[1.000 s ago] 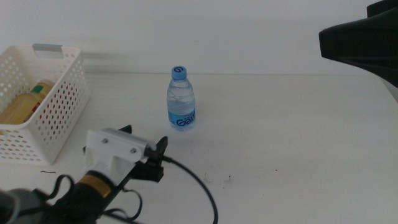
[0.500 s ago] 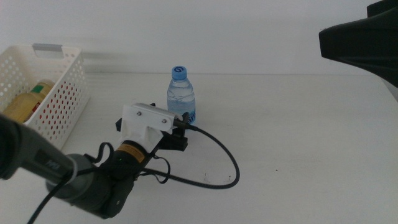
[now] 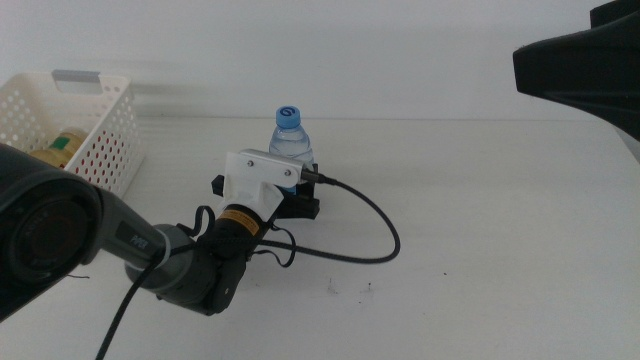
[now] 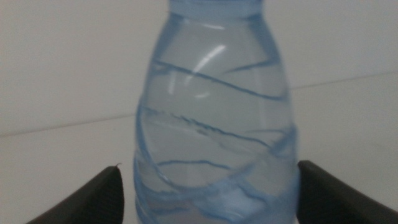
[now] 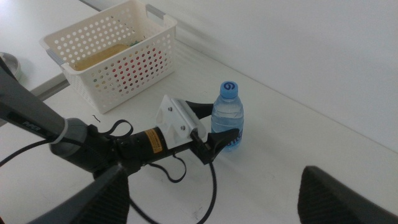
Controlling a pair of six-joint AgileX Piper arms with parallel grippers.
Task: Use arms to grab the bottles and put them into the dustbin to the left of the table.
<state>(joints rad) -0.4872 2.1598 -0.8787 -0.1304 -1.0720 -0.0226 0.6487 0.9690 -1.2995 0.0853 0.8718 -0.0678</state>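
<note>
Small clear water bottle with blue cap point(image 3: 290, 145) upright near middle of plain white tabletop point(image 3: 480, 230), label end hidden behind the bracket in the middle view. Left gripper point(image 3: 300, 192) with black pointed fingers, white screwed bracket point(image 3: 258, 173) and yellow-banded black cylinder at the bottle, reaching in from the dustbin side. Jaws spread wide, one on each side of the lower bottle body; in the left wrist view both dark fingertips point(image 4: 93, 199) flank the clear ribbed bottle point(image 4: 214, 124), right one near or at the bottle wall, left one with a gap showing. Contact not confirmed, no squeeze visible. Right wrist view confirms: bottle point(image 5: 227, 118) standing, left gripper point(image 5: 214, 127) straddling it low down, black cable point(image 5: 205, 186) looping over the table behind it.

White perforated rectangular plastic dustbin with grey handle bar point(image 3: 75, 140) at the left table edge, well apart from the water bottle. Inside it: yellow tea bottle with green label point(image 3: 55, 148) lying down, red showing through the side holes, too hidden to identify.

Right gripper point(image 5: 211, 199) held high above the table on the right side, fingers wide apart, holding nothing
</note>
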